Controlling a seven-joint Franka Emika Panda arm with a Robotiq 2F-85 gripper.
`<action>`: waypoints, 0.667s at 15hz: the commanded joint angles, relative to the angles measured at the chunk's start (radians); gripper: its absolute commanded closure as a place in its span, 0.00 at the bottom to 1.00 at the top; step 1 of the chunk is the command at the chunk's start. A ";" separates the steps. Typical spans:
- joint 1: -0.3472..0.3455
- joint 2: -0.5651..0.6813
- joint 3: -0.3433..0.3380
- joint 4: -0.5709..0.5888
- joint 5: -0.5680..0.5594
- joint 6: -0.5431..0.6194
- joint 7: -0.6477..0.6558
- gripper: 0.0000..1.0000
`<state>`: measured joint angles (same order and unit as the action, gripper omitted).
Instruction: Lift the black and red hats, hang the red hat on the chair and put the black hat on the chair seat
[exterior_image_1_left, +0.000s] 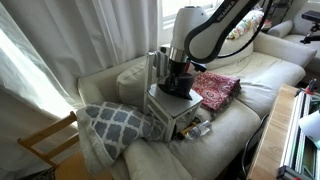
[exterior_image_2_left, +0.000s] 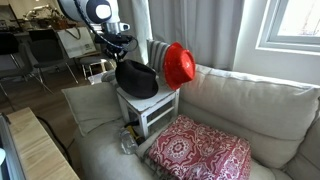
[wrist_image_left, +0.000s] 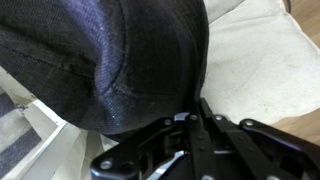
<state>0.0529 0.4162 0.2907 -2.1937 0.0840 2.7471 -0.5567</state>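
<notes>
The fingers (wrist_image_left: 205, 122) come in at the lower edge of the wrist view as dark metal parts lying close to each other. The black hat (wrist_image_left: 100, 60) fills the view just above them, and its cloth reaches down almost to their tips. I cannot tell if they pinch its edge or only stand beside it. In an exterior view the black hat (exterior_image_2_left: 137, 78) lies over the seat of the chair (exterior_image_2_left: 152, 108), with the side near the fingers a little higher. The red hat (exterior_image_2_left: 178, 65) hangs on the slatted back of the chair, just beside the black one. The chair stands on the worktop (exterior_image_1_left: 255, 95), which here is the cushion of a cream sofa. A red-pink patterned cloth (exterior_image_2_left: 200, 152) lies near the chair's legs. A grey and white patterned pillow (exterior_image_1_left: 118, 125) leans on the other side.
</notes>
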 joint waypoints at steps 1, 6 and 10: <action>-0.021 0.051 0.028 0.036 -0.008 0.020 -0.003 0.99; -0.029 0.082 0.044 0.053 -0.017 0.042 -0.014 0.99; -0.043 0.097 0.065 0.063 -0.013 0.040 -0.034 0.70</action>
<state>0.0442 0.4850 0.3189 -2.1447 0.0811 2.7694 -0.5643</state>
